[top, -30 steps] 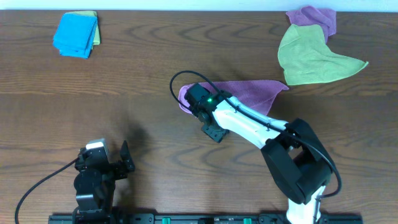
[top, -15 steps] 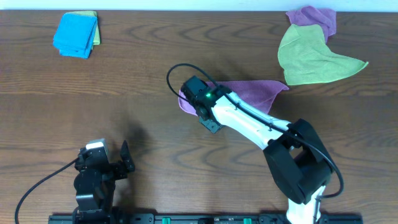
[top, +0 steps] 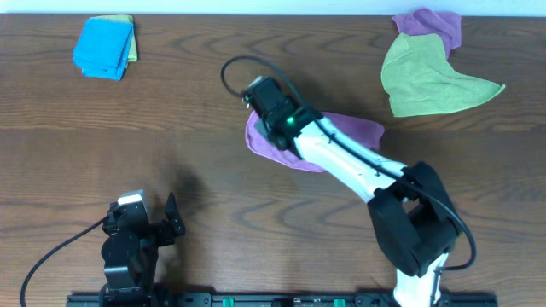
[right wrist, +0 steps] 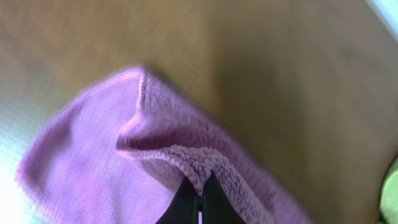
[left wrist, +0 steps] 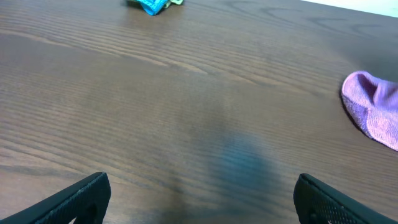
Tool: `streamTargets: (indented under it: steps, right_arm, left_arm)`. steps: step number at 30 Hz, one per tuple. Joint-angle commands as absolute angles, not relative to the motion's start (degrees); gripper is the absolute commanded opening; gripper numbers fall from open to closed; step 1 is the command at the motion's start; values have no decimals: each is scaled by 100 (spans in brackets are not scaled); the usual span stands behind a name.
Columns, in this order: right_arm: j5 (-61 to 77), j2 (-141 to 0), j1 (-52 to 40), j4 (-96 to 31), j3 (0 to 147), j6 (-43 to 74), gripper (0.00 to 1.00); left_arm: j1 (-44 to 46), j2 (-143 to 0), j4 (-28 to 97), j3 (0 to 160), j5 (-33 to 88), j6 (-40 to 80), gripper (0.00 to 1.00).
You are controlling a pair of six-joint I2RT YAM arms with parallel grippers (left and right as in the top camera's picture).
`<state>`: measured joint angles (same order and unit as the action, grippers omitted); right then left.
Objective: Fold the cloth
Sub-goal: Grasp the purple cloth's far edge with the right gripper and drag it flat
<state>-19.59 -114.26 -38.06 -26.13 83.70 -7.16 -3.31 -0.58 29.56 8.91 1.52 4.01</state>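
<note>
Right wrist view: right gripper [right wrist: 200, 200] pinches cloth [right wrist: 84, 168] at its edge.

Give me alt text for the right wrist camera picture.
The right gripper is shut on a raised fold of the lilac cloth, which lies rumpled on a brown wooden table. A sliver of green cloth shows at the right edge.

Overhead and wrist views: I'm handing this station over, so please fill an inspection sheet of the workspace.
surface: brown wood-grain table.
job's things: lilac cloth, bunched, under the right arm.
clutter: folded blue cloth far left; lime-green cloth overlapping a purple cloth far right.
grippers: left fingers open, holding nothing; right fingers shut on a fold of the lilac cloth.
cables: black cable loops beside the right arm.
surroundings: nothing seen.
</note>
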Motion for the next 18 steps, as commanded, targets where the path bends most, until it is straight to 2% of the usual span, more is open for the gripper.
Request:
streamTargets:
  steps: [1,9,14,15,17,18]
  right_arm:
    - [-2058,-11413,-3496,-2036,8460,-738,1]
    - [-2034,-11493,-2600,-1201,8460,-735,2]
    - [-2036,-11703,-1848,-261,8462,-458,2]
    - [-2025,-11714,-1712,-62,8462,-204,14]
    - [-1817,-11723,-1535,141,8466,43,66]
    - [-1636,-11710,-1487,150,8482,38,97]
  left_arm:
    - [-320,-25,2947,808,150,318,95]
    - [-320,-25,2947,808,150,318,95]
    - [-320,-25,2947,808,150,318,95]
    - [-320,-25,2947,808,150,318,95]
    - [-320,-25,2947,808,150,318,95]
    - [-320,-25,2947,808,150,318,95]
